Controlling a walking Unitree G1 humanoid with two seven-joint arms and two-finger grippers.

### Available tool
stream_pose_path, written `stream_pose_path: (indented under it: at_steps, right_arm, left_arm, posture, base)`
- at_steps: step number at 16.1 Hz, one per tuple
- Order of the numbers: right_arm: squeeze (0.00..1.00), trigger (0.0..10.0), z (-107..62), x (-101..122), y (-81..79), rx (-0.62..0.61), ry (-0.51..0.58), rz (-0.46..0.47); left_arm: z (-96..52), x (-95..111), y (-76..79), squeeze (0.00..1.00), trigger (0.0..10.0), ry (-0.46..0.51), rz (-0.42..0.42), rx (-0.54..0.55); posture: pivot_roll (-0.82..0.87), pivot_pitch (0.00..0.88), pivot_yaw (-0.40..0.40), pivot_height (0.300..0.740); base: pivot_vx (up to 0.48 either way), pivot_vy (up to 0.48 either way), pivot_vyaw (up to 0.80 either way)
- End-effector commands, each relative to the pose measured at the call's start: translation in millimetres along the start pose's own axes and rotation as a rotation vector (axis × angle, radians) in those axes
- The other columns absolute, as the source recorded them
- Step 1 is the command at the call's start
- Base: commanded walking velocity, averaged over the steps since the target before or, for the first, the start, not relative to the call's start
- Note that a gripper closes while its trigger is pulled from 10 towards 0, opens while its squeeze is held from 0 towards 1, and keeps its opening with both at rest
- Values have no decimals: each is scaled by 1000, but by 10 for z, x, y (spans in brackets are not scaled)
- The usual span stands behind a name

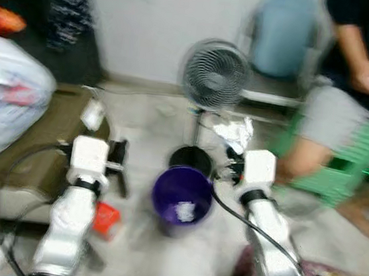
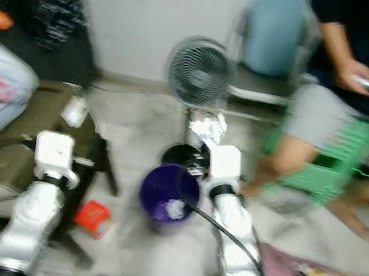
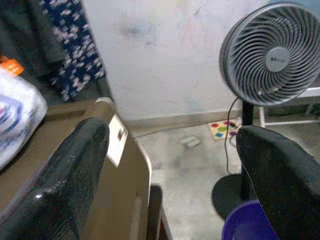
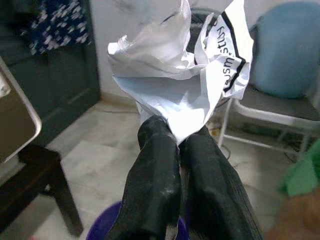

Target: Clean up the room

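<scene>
I'm on the drop step: my right hand (image 4: 177,137) is pinched tight on a crumpled white paper wrapper (image 4: 180,75), which sticks out past the fingertips. The purple bin (image 1: 182,196) sits on the floor at 7 o'clock from that hand, near. Next I judge it needs a shift over the rim, then release. Left hand (image 3: 170,165) spread wide, empty, beside the brown table (image 3: 125,200).

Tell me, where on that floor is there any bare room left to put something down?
Bare floor lies between the low brown table and the fan, along the wall. More lies in front of the purple bucket, between the arms. It is crowded around the fan's base, where the right gripper holds crumpled paper, and by the person's green stool.
</scene>
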State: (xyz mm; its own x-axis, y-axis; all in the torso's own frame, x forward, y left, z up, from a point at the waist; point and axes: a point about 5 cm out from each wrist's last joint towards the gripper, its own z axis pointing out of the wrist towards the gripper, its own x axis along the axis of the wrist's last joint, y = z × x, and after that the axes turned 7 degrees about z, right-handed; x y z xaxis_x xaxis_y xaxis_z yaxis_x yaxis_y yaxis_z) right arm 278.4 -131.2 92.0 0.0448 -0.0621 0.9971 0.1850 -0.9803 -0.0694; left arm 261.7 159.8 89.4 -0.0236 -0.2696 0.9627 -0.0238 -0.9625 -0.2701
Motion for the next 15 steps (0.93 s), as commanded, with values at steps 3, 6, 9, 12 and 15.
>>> stream_pose_path:
  at_steps: [3, 6, 9, 12, 15]
  right_arm:
    - [0, 10000, 14, 15, 2, -15, 6, 14]
    - [0, 10000, 12, 10, 24, -30, 4, 25]
    - [0, 10000, 9, 9, 26, -33, 3, 25]
    - [0, 10000, 7, 8, 27, -36, 1, 26]
    - [0, 10000, 8, -2, 33, -43, -6, 33]
  left_arm:
    - [11, 3, -25, 0, 10000, -4, 6, -6]
    - [11, -1, -17, 0, 10000, -8, -6, -15]
    - [3, 2, -19, 0, 10000, -9, -19, -17]
    - [-1, 10, -15, 0, 10000, -4, -25, -28]
    - [-2, 12, -15, 0, 10000, -1, -26, -31]
  posture:
    - [76, 0, -34, 740]
    - [76, 0, -34, 740]
    - [74, 0, -35, 740]
    - [73, 0, -34, 740]
    - [72, 0, -31, 740]
  base:
    - [0, 0, 688]
    - [0, 0, 0]
    - [0, 0, 0]
    - [0, 0, 0]
    - [0, 0, 0]
